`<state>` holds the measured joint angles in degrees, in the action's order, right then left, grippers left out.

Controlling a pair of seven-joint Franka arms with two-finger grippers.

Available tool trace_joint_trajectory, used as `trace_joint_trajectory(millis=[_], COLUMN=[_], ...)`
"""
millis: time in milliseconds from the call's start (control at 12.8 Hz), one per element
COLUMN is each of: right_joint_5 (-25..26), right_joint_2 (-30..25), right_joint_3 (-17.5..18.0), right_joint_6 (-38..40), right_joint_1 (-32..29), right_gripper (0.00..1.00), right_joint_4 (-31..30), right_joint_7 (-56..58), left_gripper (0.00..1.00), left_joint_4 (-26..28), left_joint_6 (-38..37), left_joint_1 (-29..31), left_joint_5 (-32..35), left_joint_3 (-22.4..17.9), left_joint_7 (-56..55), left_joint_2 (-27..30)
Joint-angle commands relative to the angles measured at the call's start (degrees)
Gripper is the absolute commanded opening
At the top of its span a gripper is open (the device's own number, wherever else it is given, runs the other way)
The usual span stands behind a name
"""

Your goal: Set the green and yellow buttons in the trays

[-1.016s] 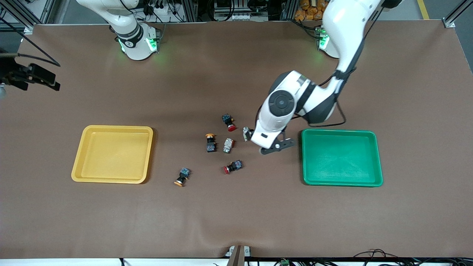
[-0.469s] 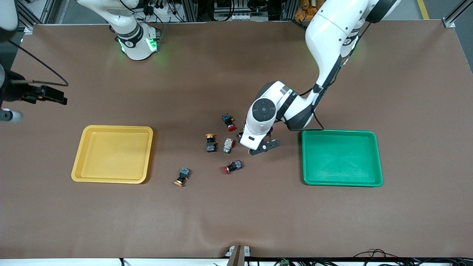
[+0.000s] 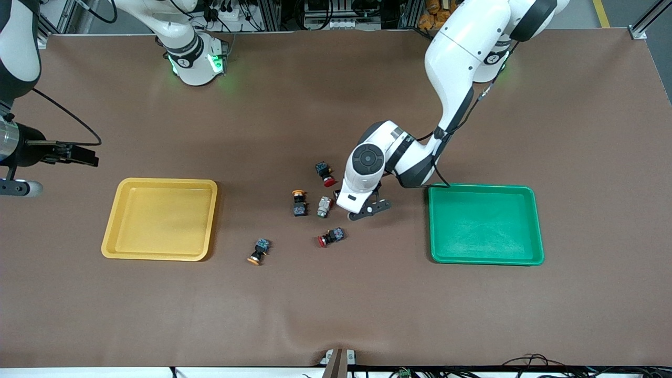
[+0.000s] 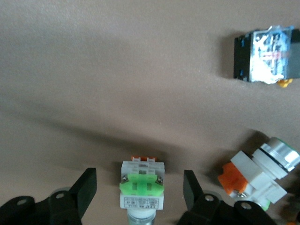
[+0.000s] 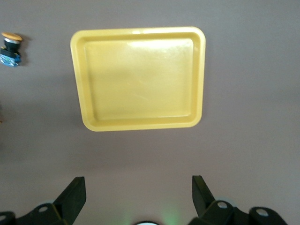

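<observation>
My left gripper (image 3: 350,200) is open, low over the table's middle, one finger on either side of a whitish-grey button with a light green part (image 4: 142,187) that lies on the table; in the front view my hand hides it. A second whitish-grey button (image 3: 324,206) lies beside it (image 4: 260,176). A yellow-capped button (image 3: 298,202) lies next to that one (image 4: 267,55); another (image 3: 258,251) lies nearer the front camera. The yellow tray (image 3: 160,219) and the green tray (image 3: 485,224) hold nothing. My right gripper (image 3: 73,155) is open and empty in the air by the yellow tray (image 5: 138,77).
Two red-capped black switches lie among the buttons, one (image 3: 326,173) farther from the front camera, one (image 3: 331,237) nearer. The green tray's rim is close to my left arm's elbow. The brown mat covers the whole table.
My left gripper has moved from beside the green tray toward the button group and now covers the whitish-grey button there. My right hand has come in toward the yellow tray.
</observation>
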<state>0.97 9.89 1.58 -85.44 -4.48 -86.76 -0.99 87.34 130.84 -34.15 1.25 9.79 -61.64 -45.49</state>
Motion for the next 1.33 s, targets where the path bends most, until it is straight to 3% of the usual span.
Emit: trace_joint_trajectory(millis=[0,78,156,235,469,782,1016,1251], right_joint_5=[-3.33,-3.77,-4.21,-4.65,-6.41,-10.97,-12.13,-12.13], right_joint_2=[2.14,2.85,3.81,4.60,6.27,10.57,15.49,22.25], right_joint_3=[0.79,0.79,0.79,0.79,0.88,0.97,0.88,0.97], right_joint_6=[-1.21,-2.09,-3.14,-3.67,-6.40,-11.75,-22.01,-33.61], right_joint_1=[-0.53,-0.44,-0.27,-0.01,1.31,3.33,8.32,12.47], right_gripper=[1.00,1.00,1.00,1.00,1.00,1.00,1.00,1.00], right_joint_4=[0.89,0.80,0.63,0.62,0.45,0.36,0.45,0.80], right_joint_7=[-2.60,-2.87,-2.87,-2.87,-3.14,-9.55,-17.51,-21.86], left_gripper=[0.58,0.28,0.05,0.00,0.00,0.00,0.00,0.00], left_joint_4=[-0.69,-0.60,-0.60,-0.60,-0.69,-0.42,4.92,10.21], left_joint_6=[0.29,0.20,0.03,-0.24,-3.21,-18.22,-21.77,-21.60], left_joint_1=[-1.10,-1.18,-1.18,-1.10,0.39,7.15,14.96,24.54], left_joint_5=[1.74,1.74,1.74,1.74,1.74,1.83,1.83,4.27], left_joint_3=[-0.73,-0.73,-0.73,-0.73,-0.73,-0.73,-0.73,-0.39], left_joint_7=[-2.17,-2.26,-2.26,-2.26,-1.65,8.35,16.61,25.66], left_joint_2=[-0.56,-0.65,-0.74,-0.48,2.15,11.37,17.35,19.56])
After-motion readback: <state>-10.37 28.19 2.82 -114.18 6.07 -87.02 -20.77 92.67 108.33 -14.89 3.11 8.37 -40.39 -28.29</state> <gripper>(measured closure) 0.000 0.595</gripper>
